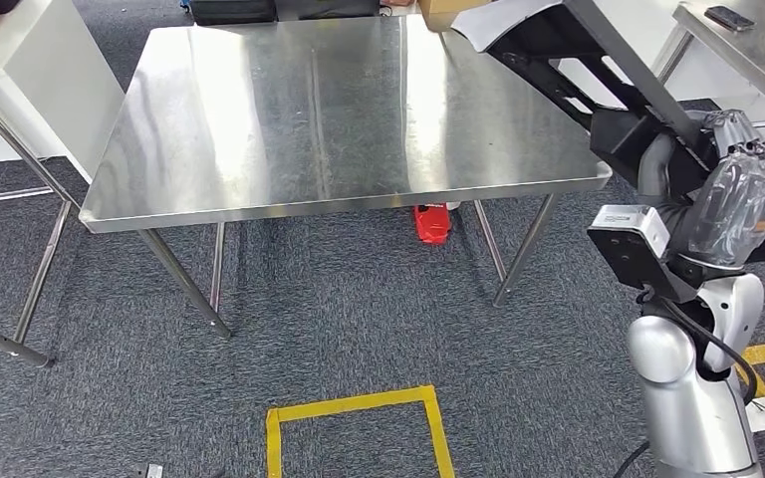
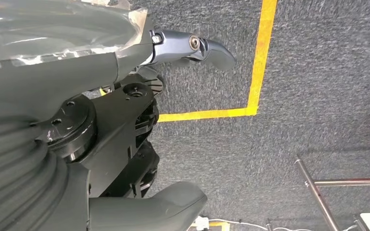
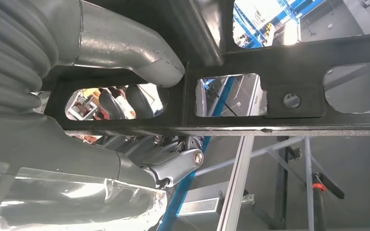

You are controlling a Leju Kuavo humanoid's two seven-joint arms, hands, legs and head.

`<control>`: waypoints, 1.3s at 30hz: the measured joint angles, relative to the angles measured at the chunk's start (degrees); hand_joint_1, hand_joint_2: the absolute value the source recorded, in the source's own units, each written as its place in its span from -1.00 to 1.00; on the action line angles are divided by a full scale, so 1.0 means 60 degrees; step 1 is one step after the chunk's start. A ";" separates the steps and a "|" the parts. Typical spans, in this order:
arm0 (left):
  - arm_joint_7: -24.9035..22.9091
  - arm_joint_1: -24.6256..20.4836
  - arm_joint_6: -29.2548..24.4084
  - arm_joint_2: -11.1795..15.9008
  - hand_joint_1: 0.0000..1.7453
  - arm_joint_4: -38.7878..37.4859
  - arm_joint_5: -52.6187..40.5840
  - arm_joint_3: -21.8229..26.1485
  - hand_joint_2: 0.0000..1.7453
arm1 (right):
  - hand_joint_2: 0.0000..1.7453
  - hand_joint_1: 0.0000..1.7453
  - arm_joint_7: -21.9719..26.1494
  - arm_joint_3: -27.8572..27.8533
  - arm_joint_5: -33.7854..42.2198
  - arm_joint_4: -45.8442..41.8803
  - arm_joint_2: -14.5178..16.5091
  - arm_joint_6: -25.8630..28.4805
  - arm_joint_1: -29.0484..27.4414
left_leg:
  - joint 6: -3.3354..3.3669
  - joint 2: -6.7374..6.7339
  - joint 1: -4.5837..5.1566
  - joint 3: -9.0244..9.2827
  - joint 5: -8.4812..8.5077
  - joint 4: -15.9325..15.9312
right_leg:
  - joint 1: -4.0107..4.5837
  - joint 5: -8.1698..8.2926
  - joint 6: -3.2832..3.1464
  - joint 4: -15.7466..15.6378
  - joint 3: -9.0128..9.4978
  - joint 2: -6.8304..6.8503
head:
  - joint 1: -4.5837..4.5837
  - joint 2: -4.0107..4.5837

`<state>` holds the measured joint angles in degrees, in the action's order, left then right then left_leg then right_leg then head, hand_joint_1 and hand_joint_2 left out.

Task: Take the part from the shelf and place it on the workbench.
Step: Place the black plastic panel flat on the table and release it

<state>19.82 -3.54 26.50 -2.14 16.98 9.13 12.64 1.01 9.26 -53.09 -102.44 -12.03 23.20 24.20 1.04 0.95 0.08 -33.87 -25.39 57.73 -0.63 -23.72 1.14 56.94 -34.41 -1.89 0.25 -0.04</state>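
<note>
Right hand point(image 1: 732, 199) at three o'clock gripped the black frame part point(image 1: 568, 60), thumb point(image 3: 125, 48) pressed on its bar; part hung over the steel workbench point(image 1: 259, 119) corner; left hand point(image 2: 125, 144) hung over carpet point(image 2: 318, 72), released, holding nothing.

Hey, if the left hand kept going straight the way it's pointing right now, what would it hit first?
Probably the floor. In the left wrist view the left hand holds nothing and points down at grey carpet with a yellow tape line; nothing else appears between them, though depth is hard to judge.
</note>
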 joint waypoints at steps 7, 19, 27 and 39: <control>0.0001 0.0024 0.0023 0.0024 -1.00 -0.0036 0.0012 0.0014 1.00 | 1.00 1.00 -0.0012 0.0038 0.0000 0.0084 -0.0070 0.0009 0.0002 | 0.0006 -0.0003 -0.0024 0.0002 -0.0004 0.0000 | 0.0000 0.0000 0.0002 -0.0001 -0.0015 0.0002 | -0.0002 0.0000; -0.0001 0.0040 0.0031 0.0028 -1.00 -0.0059 0.0067 0.0016 1.00 | 1.00 1.00 -0.0054 0.0111 -0.0004 0.0131 -0.0106 0.0008 0.0005 | -0.0001 -0.0007 -0.0084 0.0002 -0.0001 -0.0007 | 0.0017 0.0000 0.0000 0.0001 -0.0025 0.0001 | -0.0003 0.0000; -0.0270 -0.0002 -0.0119 0.0025 -1.00 -0.0072 0.0197 0.0023 1.00 | 1.00 1.00 -0.0066 0.0176 -0.0147 0.0239 -0.0107 0.0009 0.0012 | -0.0001 -0.0007 -0.0083 0.0001 -0.0002 -0.0007 | 0.0018 0.0000 0.0000 0.0001 -0.0030 0.0002 | -0.0002 0.0000; -0.0448 -0.0107 0.0027 -0.0003 -1.00 -0.0100 0.0190 -0.0102 1.00 | 1.00 1.00 -0.0073 0.0174 -0.0628 0.0306 -0.0295 -0.0037 0.0076 | 0.0359 -0.0128 -0.0177 0.0297 -0.0033 -0.0267 | -0.0073 -0.0753 0.0217 0.2214 -0.1114 0.0169 | 0.0046 0.0000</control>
<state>17.14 -4.18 26.67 -2.15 16.38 10.27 12.03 0.57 10.30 -56.86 -100.60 -13.80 22.98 24.65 3.19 0.18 -0.98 -32.08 -25.58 56.13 -1.07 -28.24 2.44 70.23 -41.09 -0.88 0.52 -0.04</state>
